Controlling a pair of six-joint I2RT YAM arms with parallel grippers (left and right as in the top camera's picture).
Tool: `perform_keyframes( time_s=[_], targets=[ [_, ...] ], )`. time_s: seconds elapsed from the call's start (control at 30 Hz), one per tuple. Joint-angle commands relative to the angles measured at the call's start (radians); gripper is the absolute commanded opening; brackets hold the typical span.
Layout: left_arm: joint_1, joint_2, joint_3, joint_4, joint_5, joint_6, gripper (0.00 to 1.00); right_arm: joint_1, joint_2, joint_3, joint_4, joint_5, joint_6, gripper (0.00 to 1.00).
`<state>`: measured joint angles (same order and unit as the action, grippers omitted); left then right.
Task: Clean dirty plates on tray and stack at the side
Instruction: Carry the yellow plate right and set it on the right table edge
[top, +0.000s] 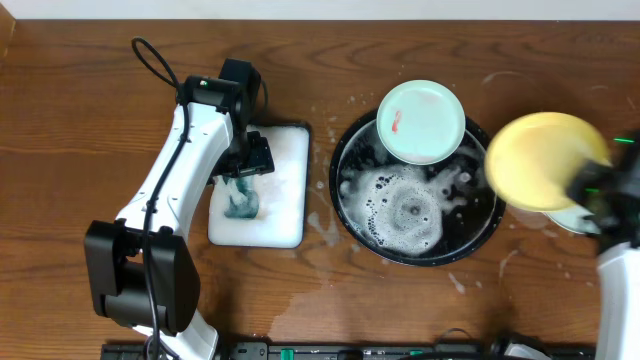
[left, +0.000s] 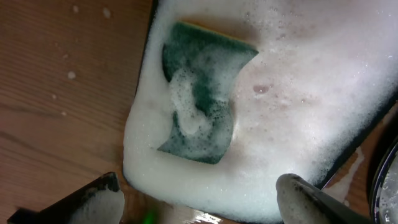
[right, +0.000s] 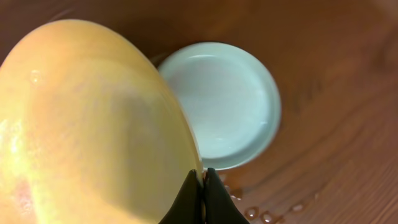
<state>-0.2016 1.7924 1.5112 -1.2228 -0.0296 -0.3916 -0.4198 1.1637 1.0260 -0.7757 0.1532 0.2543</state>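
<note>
The black tray (top: 352, 222) holds soap foam, and a mint-green plate (top: 421, 121) with a red smear leans on its far rim. My right gripper (right: 202, 177) is shut on the rim of the yellow plate (top: 543, 158), also in the right wrist view (right: 87, 124), and holds it in the air right of the tray. A second mint-green plate (right: 224, 102) lies on the wood below it; in the overhead view only its edge (top: 572, 220) shows. My left gripper (left: 199, 199) is open and empty over the green sponge (left: 200, 99).
A white foam-filled rectangular tray (top: 285, 200) stands left of the black tray, with the sponge (top: 240, 197) on it. Soap splashes (top: 325, 225) streak the wood between the two trays. Water drops (right: 261, 214) lie near the plate at the right.
</note>
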Motion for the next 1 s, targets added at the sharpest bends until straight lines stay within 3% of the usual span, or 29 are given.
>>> perform_keyframes(
  time_s=[0.0,0.13,0.27,0.3,0.37,0.47,0.6,0.73,0.97],
  targets=[
    [0.005,0.006,-0.007,-0.002,-0.005,0.002,0.84,-0.214,0.083,0.020,0.018,-0.260,0.041,0.01],
    [0.005,0.006,-0.007,-0.002,-0.005,0.002,0.83,-0.389,0.245,0.020,0.056,-0.260,0.149,0.01],
    [0.005,0.007,-0.007,-0.002,-0.005,0.002,0.83,-0.439,0.366,0.020,0.131,-0.329,0.153,0.01],
    [0.005,0.007,-0.007,-0.002,-0.005,0.002,0.83,-0.438,0.389,0.020,0.157,-0.377,0.120,0.05],
    [0.005,0.007,-0.007,-0.002,-0.005,0.002,0.83,-0.421,0.408,0.020,0.204,-0.462,0.042,0.47],
    [0.005,0.006,-0.007,-0.002,-0.005,0.002,0.84,-0.372,0.394,0.022,0.235,-0.490,-0.011,0.56],
    [0.005,0.006,-0.007,-0.002,-0.005,0.002,0.83,-0.226,0.341,0.050,0.232,-0.555,-0.071,0.56],
    [0.005,0.006,-0.007,-0.002,-0.005,0.002,0.83,0.013,0.307,0.086,0.192,-0.533,-0.108,0.52],
    [0.005,0.006,-0.007,-0.002,-0.005,0.002,0.84,0.353,0.442,0.087,0.349,-0.141,-0.160,0.53]
  ],
)
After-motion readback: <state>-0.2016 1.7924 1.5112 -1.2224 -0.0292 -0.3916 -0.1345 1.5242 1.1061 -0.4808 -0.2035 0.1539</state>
